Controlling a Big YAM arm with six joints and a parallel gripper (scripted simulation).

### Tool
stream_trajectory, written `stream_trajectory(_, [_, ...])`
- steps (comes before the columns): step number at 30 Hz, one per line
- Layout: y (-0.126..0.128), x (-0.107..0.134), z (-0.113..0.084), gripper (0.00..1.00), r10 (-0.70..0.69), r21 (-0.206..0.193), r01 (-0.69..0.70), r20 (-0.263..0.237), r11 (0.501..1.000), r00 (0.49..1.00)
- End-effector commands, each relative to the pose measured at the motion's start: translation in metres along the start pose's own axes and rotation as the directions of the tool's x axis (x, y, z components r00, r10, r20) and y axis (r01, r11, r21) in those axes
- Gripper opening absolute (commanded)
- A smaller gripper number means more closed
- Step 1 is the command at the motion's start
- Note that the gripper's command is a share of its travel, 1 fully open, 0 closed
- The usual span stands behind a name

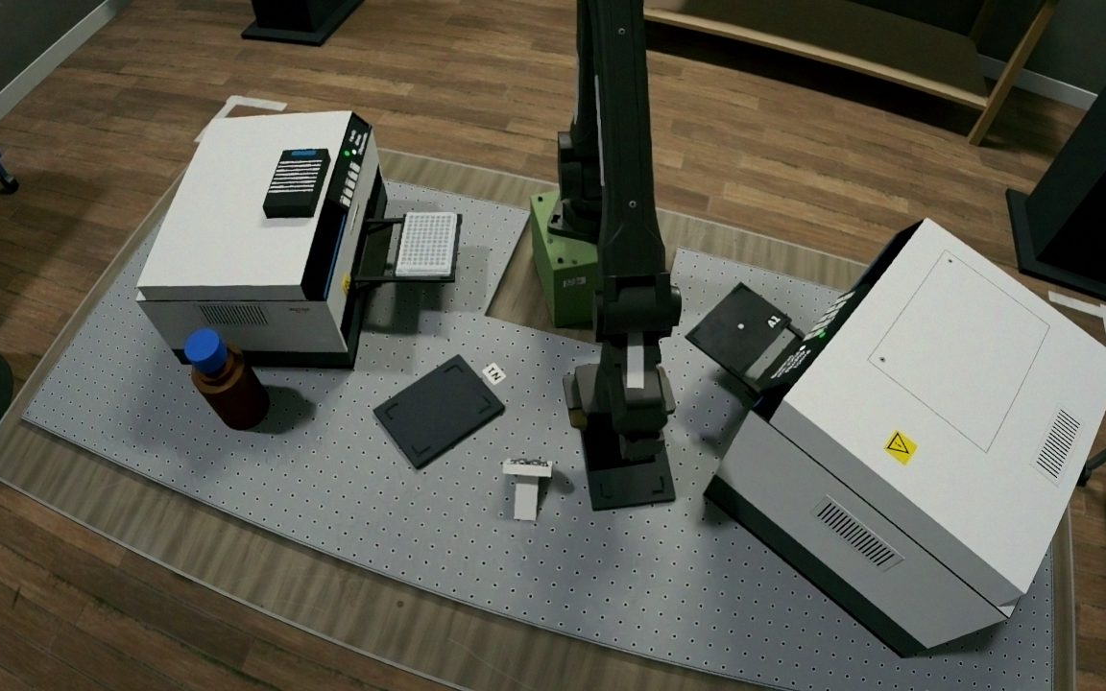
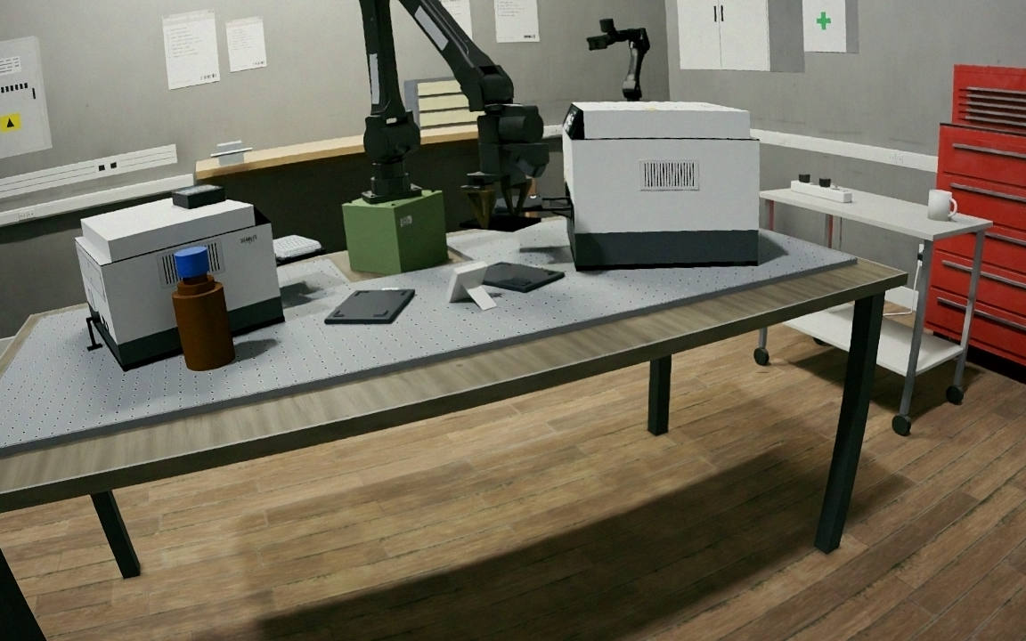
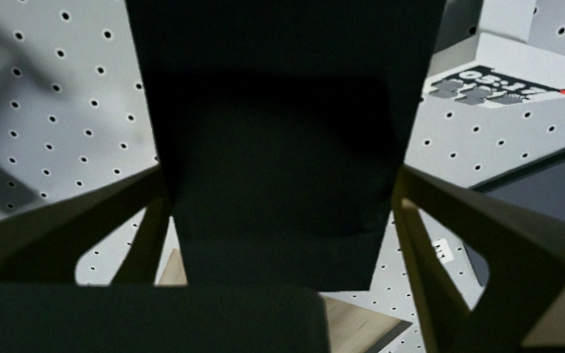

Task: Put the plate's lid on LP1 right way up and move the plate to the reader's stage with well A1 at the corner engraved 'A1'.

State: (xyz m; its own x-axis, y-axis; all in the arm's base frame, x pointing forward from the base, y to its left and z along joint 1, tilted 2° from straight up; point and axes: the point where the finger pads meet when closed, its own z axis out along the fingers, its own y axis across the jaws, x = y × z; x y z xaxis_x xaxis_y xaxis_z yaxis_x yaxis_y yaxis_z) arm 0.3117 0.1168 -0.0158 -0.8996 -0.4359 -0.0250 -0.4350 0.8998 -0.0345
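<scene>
My gripper (image 1: 622, 402) (image 2: 500, 202) (image 3: 282, 176) is shut on the black lid (image 1: 600, 442) (image 2: 500, 224) (image 3: 273, 162), which spans between both fingertips. The lid hangs above the bench, over the rear part of the dark LP1 position (image 1: 631, 493) (image 2: 523, 276). The LP1 name is hidden. The white plate (image 1: 428, 244) (image 2: 296, 246) lies uncovered on the dispenser's stage (image 1: 378, 250). The reader's stage (image 1: 729, 337) is empty, with its engraved A1 toward the reader. I cannot make out the lid's underside or the plate's A1 mark.
N1 (image 1: 439, 411) (image 2: 370, 305) (image 3: 542, 186) is empty. A white timer on a stand (image 1: 527, 489) (image 2: 468, 282) (image 3: 533, 61) stands between N1 and LP1. The capped bottle (image 1: 230, 394) (image 2: 204, 322) stands upright by the dispenser (image 1: 230, 214) (image 2: 158, 239). The reader (image 1: 926, 344) (image 2: 660, 182) is at right.
</scene>
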Motion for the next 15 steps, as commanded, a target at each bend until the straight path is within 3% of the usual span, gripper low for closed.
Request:
stream_trajectory(1, [0.011, -0.030, -0.007, 0.85, 0.013, 0.003, -0.013, 0.043, 1.000, 0.999])
stream_trajectory(6, [0.020, -0.034, -0.006, 0.85, 0.033, 0.001, -0.033, 0.046, 0.999, 0.998])
stream_trajectory(15, [0.010, -0.015, -0.005, 0.85, 0.027, 0.004, -0.028, 0.045, 1.000, 0.999])
